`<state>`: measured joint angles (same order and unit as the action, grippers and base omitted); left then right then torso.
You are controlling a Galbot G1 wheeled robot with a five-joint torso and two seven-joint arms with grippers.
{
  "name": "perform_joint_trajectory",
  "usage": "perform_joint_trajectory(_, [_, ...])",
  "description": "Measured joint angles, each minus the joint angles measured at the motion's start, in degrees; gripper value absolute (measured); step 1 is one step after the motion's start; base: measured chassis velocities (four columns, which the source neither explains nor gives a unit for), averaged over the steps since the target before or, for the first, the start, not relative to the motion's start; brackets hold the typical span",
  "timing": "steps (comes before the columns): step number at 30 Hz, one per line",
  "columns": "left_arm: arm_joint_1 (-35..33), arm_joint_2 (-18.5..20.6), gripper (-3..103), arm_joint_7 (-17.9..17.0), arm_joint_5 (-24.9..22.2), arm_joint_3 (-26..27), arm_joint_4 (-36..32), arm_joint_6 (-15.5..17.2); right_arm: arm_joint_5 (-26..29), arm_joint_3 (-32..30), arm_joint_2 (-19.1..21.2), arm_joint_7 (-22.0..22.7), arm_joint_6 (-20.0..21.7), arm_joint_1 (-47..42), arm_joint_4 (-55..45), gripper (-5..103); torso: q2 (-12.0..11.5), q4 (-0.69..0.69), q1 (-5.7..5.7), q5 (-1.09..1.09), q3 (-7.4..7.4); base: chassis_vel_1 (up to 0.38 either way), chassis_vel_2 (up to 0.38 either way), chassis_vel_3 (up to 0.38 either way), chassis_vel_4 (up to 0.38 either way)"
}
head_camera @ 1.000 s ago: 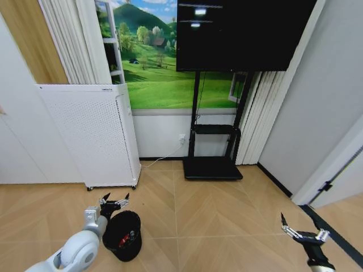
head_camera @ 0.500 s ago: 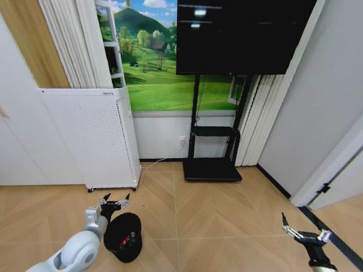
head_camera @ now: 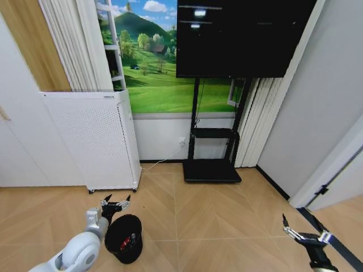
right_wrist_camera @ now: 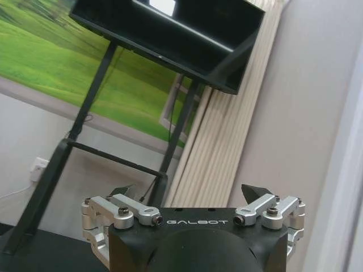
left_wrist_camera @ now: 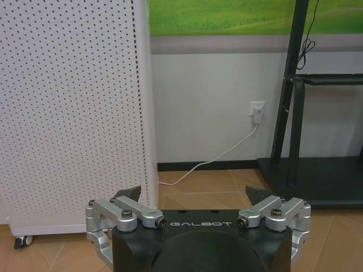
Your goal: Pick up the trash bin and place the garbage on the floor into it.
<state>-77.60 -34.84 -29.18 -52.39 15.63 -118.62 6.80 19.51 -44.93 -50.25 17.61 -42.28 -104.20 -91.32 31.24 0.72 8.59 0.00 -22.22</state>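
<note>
The trash bin (head_camera: 123,241) is small, black and round and stands on the parquet floor (head_camera: 227,215) at the lower left. Red and white garbage (head_camera: 125,242) lies inside it. My left gripper (head_camera: 116,200) hovers open just beyond the bin's far rim, its arm running alongside the bin. In the left wrist view the same gripper (left_wrist_camera: 194,195) has its fingers spread with nothing between them, facing the wall. My right gripper (head_camera: 303,231) is open and empty, low at the right, far from the bin; the right wrist view shows it (right_wrist_camera: 189,192) pointing up at the TV.
A white perforated cabinet (head_camera: 93,139) on wheels stands close behind the bin. A black TV stand base (head_camera: 212,170) sits against the back wall under the TV (head_camera: 238,34), with a white cable (head_camera: 161,161) on the floor. A grey wall closes the right side.
The whole picture has shifted slightly downward, so the camera has moved. Both grippers stay open, and the left one keeps its place by the bin.
</note>
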Motion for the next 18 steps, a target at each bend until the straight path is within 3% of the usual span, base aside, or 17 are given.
perform_joint_trajectory(9, [0.4, 1.0, 100, 0.7, 0.3, -0.7, -0.1, 0.3, 3.0, 2.7, 4.9, -1.5, 2.1, -1.2, -2.6, 100, 1.4, 0.01, 0.55, 0.00, -0.83, 0.000, 0.000, 0.000, 0.000])
perform_joint_trajectory(10, [0.8, 1.7, 100, 0.8, -0.3, -0.8, -0.5, 0.5, 6.0, 4.5, 8.0, -1.4, 3.8, -0.6, -4.2, 100, 1.8, 0.00, 0.75, 0.00, -1.08, 0.000, 0.000, 0.000, 0.000])
perform_joint_trajectory(11, [0.8, 1.7, 100, 0.8, -0.3, -0.8, -0.5, 0.5, 6.0, 4.5, 8.0, -1.4, 3.8, -0.6, -4.2, 100, 1.8, 0.00, 0.75, 0.00, -1.08, 0.000, 0.000, 0.000, 0.000])
perform_joint_trajectory(13, [2.2, 5.7, 100, 1.0, -3.9, -0.3, -1.9, 0.5, 17.4, 9.0, 18.3, -1.3, 7.6, 2.1, -9.6, 100, 3.2, -0.03, 1.26, 0.00, -1.93, 0.000, 0.000, 0.000, 0.000])
perform_joint_trajectory(15, [2.3, 6.1, 100, 1.1, -4.2, -0.2, -2.0, 0.5, 18.4, 9.3, 19.2, -1.4, 7.8, 2.3, -9.9, 100, 3.3, -0.03, 1.30, 0.00, -1.98, 0.000, 0.000, 0.000, 0.000])
perform_joint_trajectory(16, [2.5, 7.9, 100, 1.4, -5.1, 0.5, -2.6, 0.1, 24.7, 10.9, 24.8, -1.9, 8.9, 3.9, -12.2, 100, 4.0, -0.01, 1.61, 0.00, -2.41, 0.000, 0.000, 0.000, 0.000])
perform_joint_trajectory(18, [2.6, 8.1, 100, 1.5, -5.3, 0.6, -2.8, 0.0, 26.2, 11.4, 26.3, -1.9, 9.4, 4.7, -12.9, 100, 4.2, 0.00, 1.70, 0.00, -2.56, 0.000, 0.000, 0.000, 0.000])
